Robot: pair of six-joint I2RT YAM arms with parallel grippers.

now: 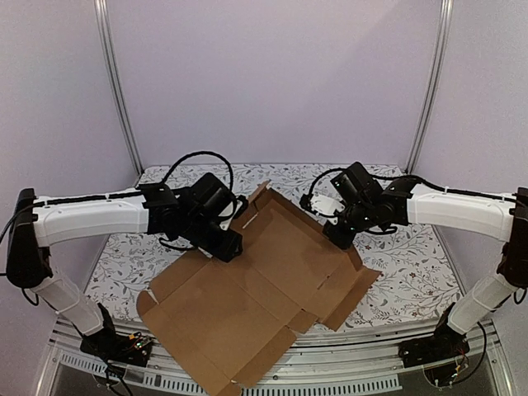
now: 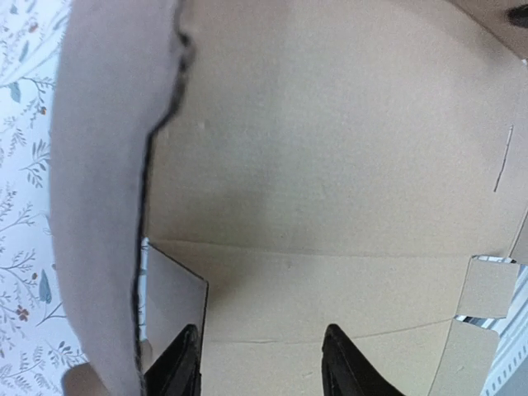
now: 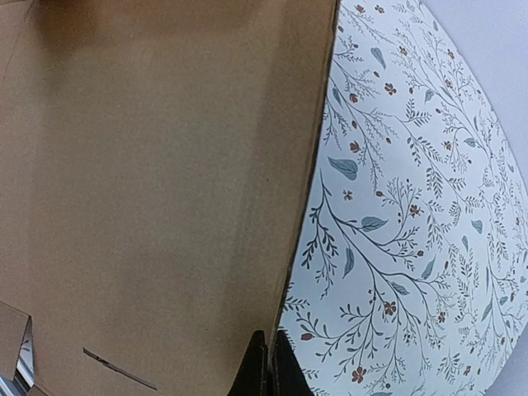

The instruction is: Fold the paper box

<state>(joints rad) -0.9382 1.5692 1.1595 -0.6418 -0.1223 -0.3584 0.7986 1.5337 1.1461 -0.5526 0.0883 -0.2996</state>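
The paper box (image 1: 264,285) is a large brown cardboard sheet with flaps, lying mostly flat and overhanging the table's near edge. Its far and right flaps are lifted. My left gripper (image 1: 227,246) hovers over the sheet's left part. In the left wrist view the left gripper (image 2: 260,367) stands open above a creased panel (image 2: 330,148), nothing between its fingers (image 2: 177,367); a raised flap (image 2: 99,165) stands close on the left. My right gripper (image 1: 337,238) is at the sheet's right edge. In the right wrist view the right gripper (image 3: 271,363) is shut on the edge of the cardboard (image 3: 148,181).
A floral tablecloth (image 1: 396,272) covers the table and shows beside the cardboard (image 3: 412,206). Two metal frame posts (image 1: 120,91) stand at the back corners before lilac walls. The table's metal front rail (image 1: 346,384) runs along the bottom.
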